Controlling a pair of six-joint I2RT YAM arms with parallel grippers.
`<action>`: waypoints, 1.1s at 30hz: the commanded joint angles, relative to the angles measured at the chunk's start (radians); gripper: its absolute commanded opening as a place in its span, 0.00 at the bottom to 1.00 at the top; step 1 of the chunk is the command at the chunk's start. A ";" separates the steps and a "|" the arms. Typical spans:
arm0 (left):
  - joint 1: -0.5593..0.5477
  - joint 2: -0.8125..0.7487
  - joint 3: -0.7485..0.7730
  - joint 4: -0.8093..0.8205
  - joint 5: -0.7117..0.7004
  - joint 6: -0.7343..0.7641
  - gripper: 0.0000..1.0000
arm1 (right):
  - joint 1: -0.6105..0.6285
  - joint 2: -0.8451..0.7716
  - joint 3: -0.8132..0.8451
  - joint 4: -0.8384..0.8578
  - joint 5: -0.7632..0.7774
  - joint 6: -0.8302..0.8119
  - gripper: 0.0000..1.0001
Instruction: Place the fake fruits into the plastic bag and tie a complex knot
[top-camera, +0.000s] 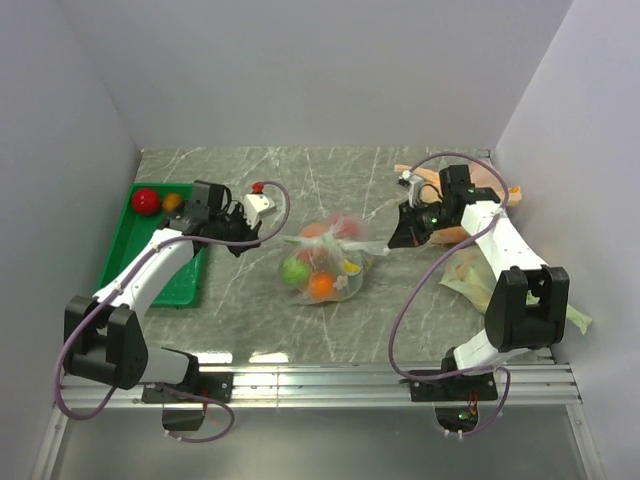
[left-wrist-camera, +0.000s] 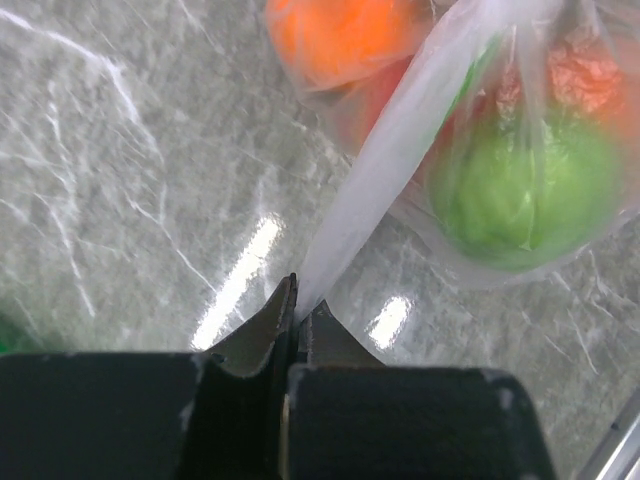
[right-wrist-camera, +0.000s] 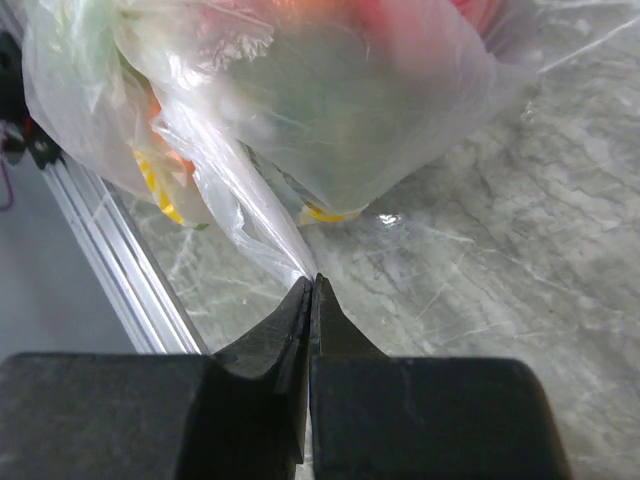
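The clear plastic bag (top-camera: 322, 262) lies mid-table with red, orange and light green fake fruits (top-camera: 296, 269) inside. My left gripper (top-camera: 262, 236) is shut on the bag's left handle (left-wrist-camera: 385, 150), pulled taut toward the left. My right gripper (top-camera: 392, 243) is shut on the right handle (right-wrist-camera: 240, 195), pulled toward the right. In the left wrist view a green fruit (left-wrist-camera: 528, 190) and an orange one (left-wrist-camera: 345, 35) show through the plastic. In the right wrist view the bag (right-wrist-camera: 340, 110) bulges just ahead of my fingertips (right-wrist-camera: 311, 285).
A green tray (top-camera: 150, 250) at the left holds a red ball (top-camera: 146, 200) and an orange ball (top-camera: 172, 201). An orange-tinted bag (top-camera: 480, 185) and a pale green bag (top-camera: 470, 275) lie behind and beside the right arm. The aluminium rail (top-camera: 400, 375) runs along the near edge.
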 joint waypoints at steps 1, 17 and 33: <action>0.058 0.016 0.032 -0.063 -0.028 0.049 0.01 | 0.034 -0.011 0.016 0.024 0.139 -0.057 0.00; 0.032 0.025 0.156 -0.219 0.185 0.200 0.64 | 0.276 -0.100 0.093 -0.071 0.340 -0.297 0.85; -0.103 0.059 0.035 -0.054 -0.008 0.198 0.63 | 0.532 -0.069 0.050 -0.007 0.543 -0.413 0.50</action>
